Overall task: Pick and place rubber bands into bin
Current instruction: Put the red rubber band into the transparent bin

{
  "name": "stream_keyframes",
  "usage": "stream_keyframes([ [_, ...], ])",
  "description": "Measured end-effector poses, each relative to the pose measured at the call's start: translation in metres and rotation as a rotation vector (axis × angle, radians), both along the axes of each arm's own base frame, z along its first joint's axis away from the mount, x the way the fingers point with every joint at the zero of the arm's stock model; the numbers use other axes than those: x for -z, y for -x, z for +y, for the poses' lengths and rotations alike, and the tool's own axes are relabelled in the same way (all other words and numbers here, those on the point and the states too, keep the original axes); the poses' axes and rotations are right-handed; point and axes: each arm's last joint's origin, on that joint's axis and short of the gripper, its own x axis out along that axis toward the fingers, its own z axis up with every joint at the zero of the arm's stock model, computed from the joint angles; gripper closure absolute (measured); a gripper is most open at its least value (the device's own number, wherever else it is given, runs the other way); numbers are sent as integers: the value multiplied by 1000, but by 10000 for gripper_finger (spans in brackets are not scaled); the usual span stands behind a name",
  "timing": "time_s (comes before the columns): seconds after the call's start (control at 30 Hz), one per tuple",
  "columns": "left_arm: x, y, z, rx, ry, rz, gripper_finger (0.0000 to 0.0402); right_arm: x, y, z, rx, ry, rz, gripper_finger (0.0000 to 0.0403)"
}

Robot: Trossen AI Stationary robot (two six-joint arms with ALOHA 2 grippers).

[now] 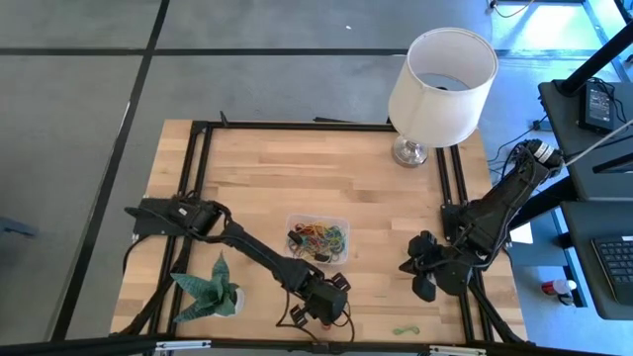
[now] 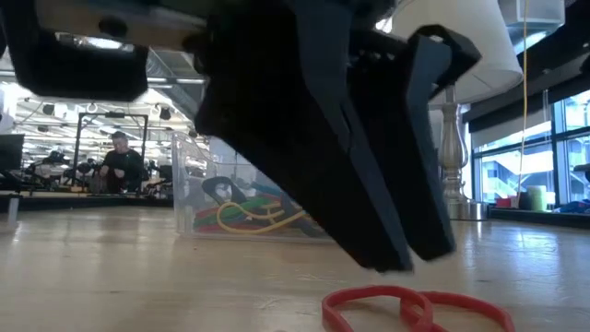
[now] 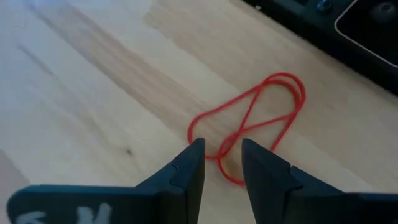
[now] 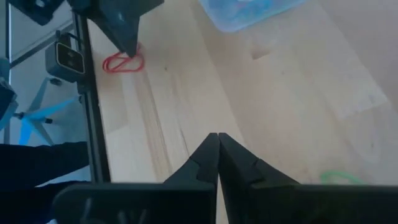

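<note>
A red rubber band (image 3: pixel 249 118) lies twisted into a figure eight on the wood near the table's front edge. My left gripper (image 3: pixel 222 152) points steeply down over its near end, open, one fingertip on each side of a strand. In the low view the fingertips (image 2: pixel 412 258) stand just above the band (image 2: pixel 406 309); I see no touch. The clear bin (image 1: pixel 318 237) sits mid-table with several coloured rubber bands inside. A green rubber band (image 1: pixel 406 329) lies flat at the front right. My right gripper (image 4: pixel 216 140) hovers shut over the table's right side (image 1: pixel 423 287), with nothing between its fingers.
A green potted plant (image 1: pixel 208 292) stands at the front left, close to my left arm. A white lamp (image 1: pixel 440 79) stands at the far right corner. Black frame rails (image 1: pixel 203 178) run along the table's edges. Bare wood lies between the bin and the front edge.
</note>
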Motion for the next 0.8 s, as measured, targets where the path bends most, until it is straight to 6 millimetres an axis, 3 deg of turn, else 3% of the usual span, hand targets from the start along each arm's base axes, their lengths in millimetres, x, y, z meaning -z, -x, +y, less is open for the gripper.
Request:
stream_keyframes([
  [0.37, 16, -1, -5, 98, -6, 11, 324, -1, 7, 6, 50, -44, -22, 391],
  [0.63, 18, -3, -1, 63, 10, 34, 393, -2, 6, 8, 67, -58, -48, 391],
  [0.8, 17, -3, 2, 16, 29, 58, 400, -3, 6, 8, 72, -62, -61, 391],
])
